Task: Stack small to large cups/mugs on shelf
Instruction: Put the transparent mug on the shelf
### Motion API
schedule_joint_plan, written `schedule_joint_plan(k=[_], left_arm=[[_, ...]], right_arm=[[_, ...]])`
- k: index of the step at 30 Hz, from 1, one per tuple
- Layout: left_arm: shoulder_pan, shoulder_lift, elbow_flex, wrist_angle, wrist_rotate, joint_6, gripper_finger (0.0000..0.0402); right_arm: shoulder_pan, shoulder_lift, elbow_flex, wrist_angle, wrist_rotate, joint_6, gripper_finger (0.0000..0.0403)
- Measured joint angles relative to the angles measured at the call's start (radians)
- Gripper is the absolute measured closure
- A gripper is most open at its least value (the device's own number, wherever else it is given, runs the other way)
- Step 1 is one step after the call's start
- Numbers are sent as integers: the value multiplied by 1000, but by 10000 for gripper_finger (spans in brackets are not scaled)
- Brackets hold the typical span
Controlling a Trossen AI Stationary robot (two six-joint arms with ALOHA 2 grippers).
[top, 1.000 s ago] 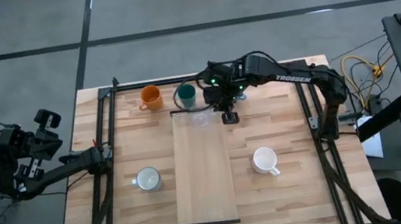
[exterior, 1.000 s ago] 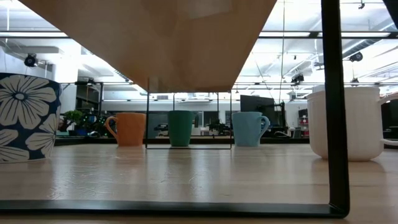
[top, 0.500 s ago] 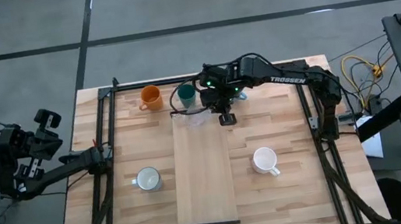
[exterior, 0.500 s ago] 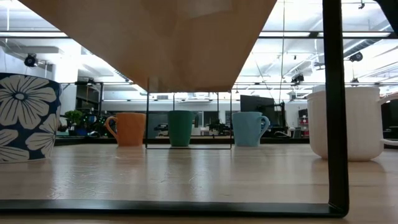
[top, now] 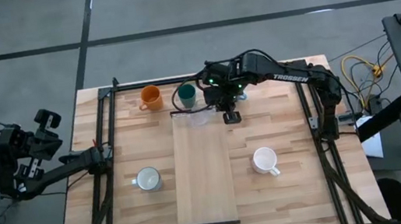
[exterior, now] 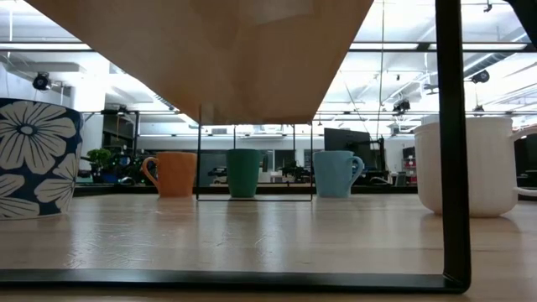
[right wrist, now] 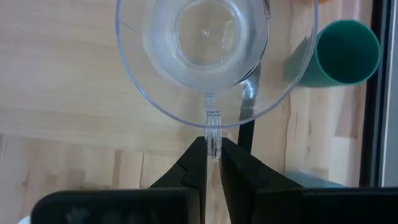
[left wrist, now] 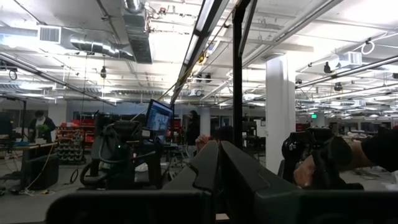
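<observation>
My right gripper [top: 229, 115] is at the far end of the pale wood shelf [top: 203, 176], shut on the clear glass [top: 199, 116] [right wrist: 205, 37], which is over the shelf's far end. The orange mug [top: 150, 98] and dark green cup [top: 186, 94] stand on the table behind the shelf. In the low view the light blue mug [exterior: 334, 174] stands to their right. The white mug [top: 265, 160] stands to the right of the shelf and the dark blue flowered mug [top: 147, 179] to its left. My left gripper [left wrist: 217, 167] is shut and empty, off the table's left edge. My right gripper pinches the clear glass's handle [right wrist: 213, 124] between its two fingers [right wrist: 196, 163]. The fingers point down, on the glass's right side. The glass is upright with its mouth up. Whether its base rests on the shelf, I cannot tell.
Black frame rails [top: 110, 164] run along the table's left and right sides and its far edge. The shelf stands raised on thin black legs [exterior: 447, 143], with open room under it. Bare shelf surface stretches toward the near edge.
My right gripper, still shut on the glass's handle, has moved a little toward the table's left and back again. The glass has stayed upright at the shelf's far end.
</observation>
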Motion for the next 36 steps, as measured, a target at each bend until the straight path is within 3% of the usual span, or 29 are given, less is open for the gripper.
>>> schedule_joint_plan(k=[36], left_arm=[[0, 0, 0, 0, 8, 0, 398]], right_arm=[[0, 4, 6, -41, -2, 21, 374]])
